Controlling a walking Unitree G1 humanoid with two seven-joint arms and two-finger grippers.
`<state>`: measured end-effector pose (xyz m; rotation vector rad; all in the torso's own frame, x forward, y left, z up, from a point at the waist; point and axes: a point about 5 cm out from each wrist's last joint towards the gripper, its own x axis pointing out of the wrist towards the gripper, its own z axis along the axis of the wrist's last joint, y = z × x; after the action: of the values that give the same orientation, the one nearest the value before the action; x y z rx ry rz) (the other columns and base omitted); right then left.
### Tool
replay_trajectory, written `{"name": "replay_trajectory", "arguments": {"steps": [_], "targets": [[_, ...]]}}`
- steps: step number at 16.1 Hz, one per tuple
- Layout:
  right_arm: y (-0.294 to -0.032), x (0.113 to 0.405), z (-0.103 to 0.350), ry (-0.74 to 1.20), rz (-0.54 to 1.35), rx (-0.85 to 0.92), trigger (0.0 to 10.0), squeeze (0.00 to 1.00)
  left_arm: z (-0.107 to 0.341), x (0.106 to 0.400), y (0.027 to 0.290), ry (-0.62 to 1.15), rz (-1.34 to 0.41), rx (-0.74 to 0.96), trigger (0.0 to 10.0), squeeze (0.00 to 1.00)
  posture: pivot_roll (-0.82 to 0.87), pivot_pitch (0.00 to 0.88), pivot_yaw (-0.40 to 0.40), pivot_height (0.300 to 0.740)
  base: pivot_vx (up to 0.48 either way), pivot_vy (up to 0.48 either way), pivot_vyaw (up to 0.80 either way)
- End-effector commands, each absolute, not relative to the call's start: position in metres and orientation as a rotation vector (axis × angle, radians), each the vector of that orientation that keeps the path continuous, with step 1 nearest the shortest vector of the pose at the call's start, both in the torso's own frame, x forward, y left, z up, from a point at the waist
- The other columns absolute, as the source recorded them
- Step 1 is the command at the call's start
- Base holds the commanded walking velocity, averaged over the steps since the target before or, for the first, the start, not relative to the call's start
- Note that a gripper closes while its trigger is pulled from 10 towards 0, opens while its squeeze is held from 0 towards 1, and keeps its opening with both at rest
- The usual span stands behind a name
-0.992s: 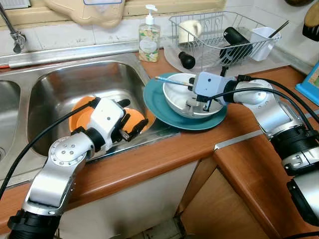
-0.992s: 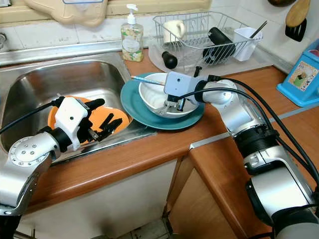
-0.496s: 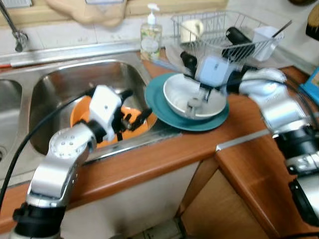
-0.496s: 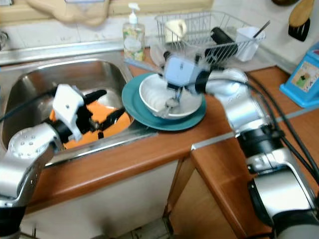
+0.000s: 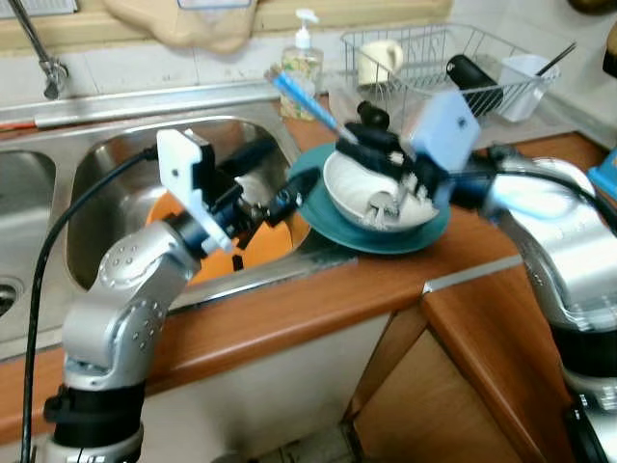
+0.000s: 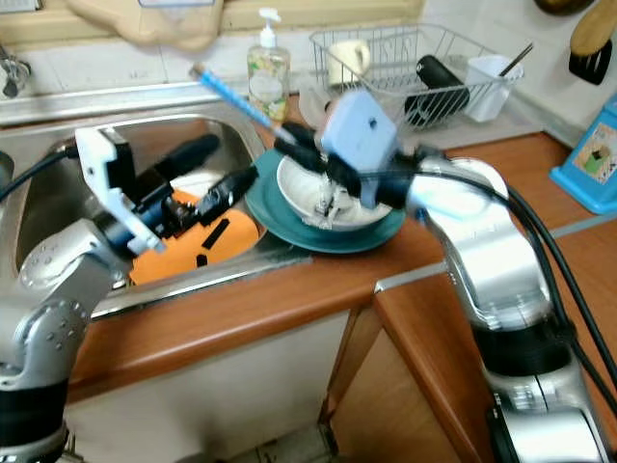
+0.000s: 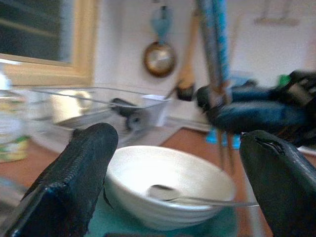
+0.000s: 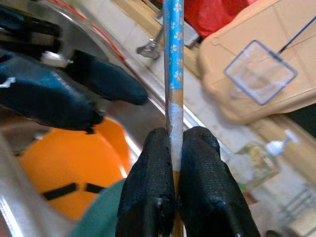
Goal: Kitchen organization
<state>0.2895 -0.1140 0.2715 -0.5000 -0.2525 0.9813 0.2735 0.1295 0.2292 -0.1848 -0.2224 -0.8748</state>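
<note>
The right hand (image 6: pixel 294 145) now holds a pair of blue-patterned chopsticks (image 8: pixel 173 59) up off the bowl (image 5: pixel 371 191); a second ago the pair lay across the bowl's rim with the hand low over it, and now it slants up and away toward the soap bottle (image 5: pixel 303 60). In the right wrist view the two fingers (image 8: pixel 148 192) are pressed together on the sticks, their pale middle caught between them. The left hand (image 5: pixel 265 193), spread wide and holding nothing, has risen from above the orange plate (image 5: pixel 236 258) in the sink (image 5: pixel 116 164) and now points toward the bowl, which sits between its fingers in the left wrist view. The bowl rests on the teal plate (image 5: pixel 328 217) on the tabletop (image 5: pixel 318 299), a spoon (image 7: pixel 197 198) lying inside it. The lift looks done, so the sticks are probably bound for the left hand, and the spoon and dishes are left to sort.
</note>
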Motion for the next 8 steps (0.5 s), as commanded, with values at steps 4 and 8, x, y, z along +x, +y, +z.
{"name": "replay_trajectory", "arguments": {"steps": [4,8], "targets": [[-0.109,0.255,0.262,-0.17,1.029,-0.375,0.0,0.0,0.23,0.258,0.13,-0.208,-1.006,-0.375,10.0,0.0,-0.12,0.0,0.024,0.74,0.0,0.0,0.0],[-0.096,0.234,0.24,-0.084,1.095,-0.254,0.0,0.0,0.229,0.253,0.132,-0.228,-1.061,-0.562,7.2,0.0,-0.12,0.0,0.035,0.74,0.0,0.0,0.0]]}}
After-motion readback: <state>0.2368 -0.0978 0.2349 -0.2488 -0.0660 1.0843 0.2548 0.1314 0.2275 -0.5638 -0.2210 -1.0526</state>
